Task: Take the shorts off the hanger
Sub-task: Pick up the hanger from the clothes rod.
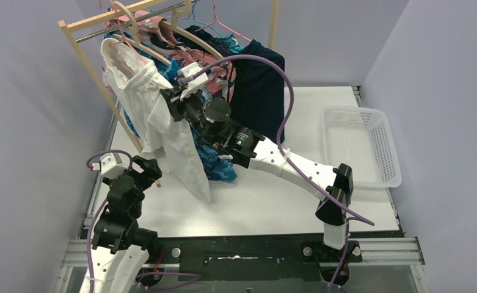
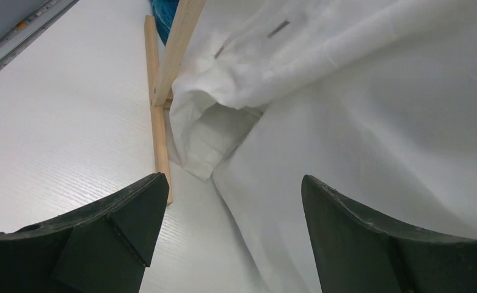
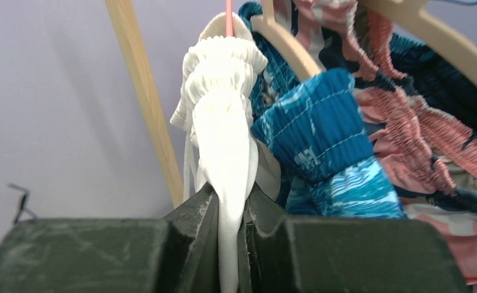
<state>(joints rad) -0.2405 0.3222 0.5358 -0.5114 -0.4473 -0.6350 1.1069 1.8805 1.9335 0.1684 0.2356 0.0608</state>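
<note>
White shorts (image 1: 162, 128) hang from a pink hanger (image 1: 126, 43) at the near end of the wooden rack (image 1: 89, 67), their legs trailing to the table. My right gripper (image 1: 171, 97) is shut on the white shorts (image 3: 223, 140) just below the gathered waistband, fabric pinched between the fingers (image 3: 193, 213). Blue wave-patterned shorts (image 3: 327, 152), pink-and-navy floral shorts (image 3: 407, 128) and dark navy shorts (image 1: 257, 91) hang behind. My left gripper (image 2: 233, 201) stands open low near the rack's foot (image 2: 159, 140), facing the white fabric (image 2: 370, 122) without touching it.
A white plastic basket (image 1: 361, 146) sits at the table's right side. The rack's wooden post (image 2: 178, 43) and foot bar stand just left of the hanging fabric. Purple walls close in on left, right and back. More hangers (image 1: 223, 27) crowd the rail.
</note>
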